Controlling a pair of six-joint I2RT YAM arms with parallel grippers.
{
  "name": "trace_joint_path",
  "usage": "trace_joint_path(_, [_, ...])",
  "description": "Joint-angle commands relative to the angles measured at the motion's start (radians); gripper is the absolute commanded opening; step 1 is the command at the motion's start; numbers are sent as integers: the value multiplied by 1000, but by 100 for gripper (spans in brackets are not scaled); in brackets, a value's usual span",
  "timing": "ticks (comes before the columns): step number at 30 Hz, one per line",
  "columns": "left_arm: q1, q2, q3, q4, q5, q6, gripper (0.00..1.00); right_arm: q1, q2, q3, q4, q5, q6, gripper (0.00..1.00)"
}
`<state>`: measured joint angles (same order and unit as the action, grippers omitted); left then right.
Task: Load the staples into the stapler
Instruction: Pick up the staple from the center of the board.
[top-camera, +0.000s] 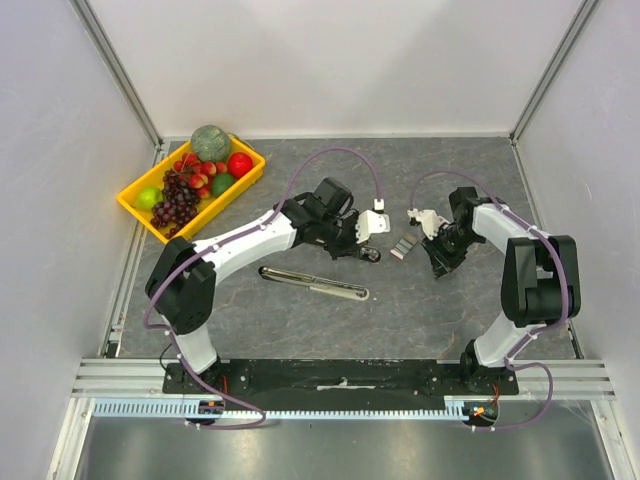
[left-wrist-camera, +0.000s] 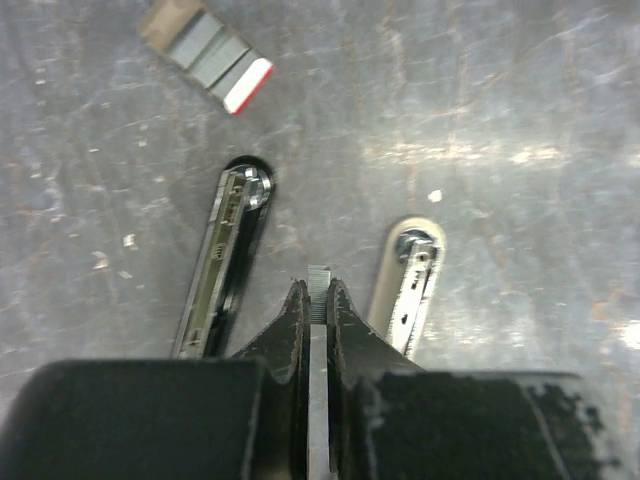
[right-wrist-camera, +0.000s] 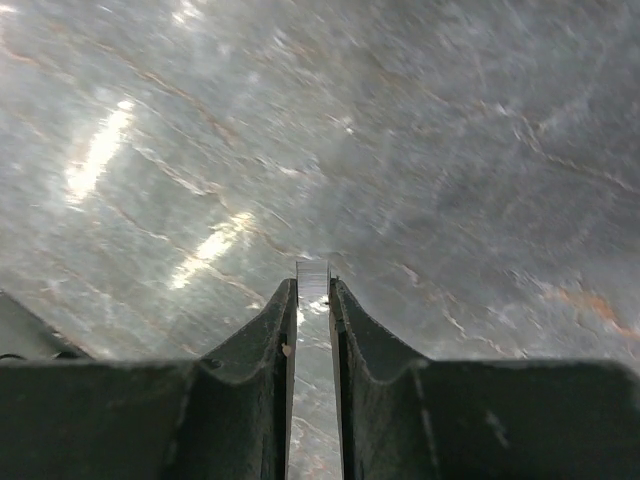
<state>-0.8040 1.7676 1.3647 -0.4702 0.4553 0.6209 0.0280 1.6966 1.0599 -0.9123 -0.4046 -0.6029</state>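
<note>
Grey and finely ribbed, a strip of staples (left-wrist-camera: 319, 277) stands pinched between the fingertips of your left gripper (left-wrist-camera: 318, 298). Its end pokes just past them, and the jaws are closed tight on it. You are holding it between two separate staplers, which lie side by side on the table. In the left wrist view the black stapler, its shiny metal channel facing up, lies just left of your fingers. The pale-ended stapler lies just right of them. The staplers' other ends are hidden under the gripper there, and you cannot tell from these views whether the strip touches either stapler. Your right gripper (right-wrist-camera: 312, 300) is closed almost fully on a second strip (right-wrist-camera: 312, 275), thin and pale, whose tip shows just above the fingertips, with only the table surface beyond it. The staple box (left-wrist-camera: 210, 58), with grey strips showing and a white-and-red end, lies flat just beyond the staplers' ends. From above it sits between your two grippers. Everything rests on the grey marbled table (top-camera: 450, 320). A yellow tray (top-camera: 235, 195) of fruit sits at the far left corner, well apart from the work.
</note>
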Motion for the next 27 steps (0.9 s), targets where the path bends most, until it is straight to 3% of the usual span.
trace_joint_path(1, [19,-59,48,-50,221,-144,5,3,-61,-54,110,167,22,25])
trace_joint_path(9, [23,-71,50,-91,355,-227,5,29,-84,-120,147,225,11,34])
trace_joint_path(17, [51,-79,60,-136,433,-222,5,26,-247,-83,105,81,-52,45])
trace_joint_path(22, [66,-77,77,-182,520,-208,5,26,-447,-118,134,-66,-198,50])
trace_joint_path(25, [66,-85,82,-185,543,-227,5,26,-591,-182,168,-164,-366,53])
trace_joint_path(27, [66,-79,91,-185,559,-256,5,26,-668,-222,193,-230,-479,61])
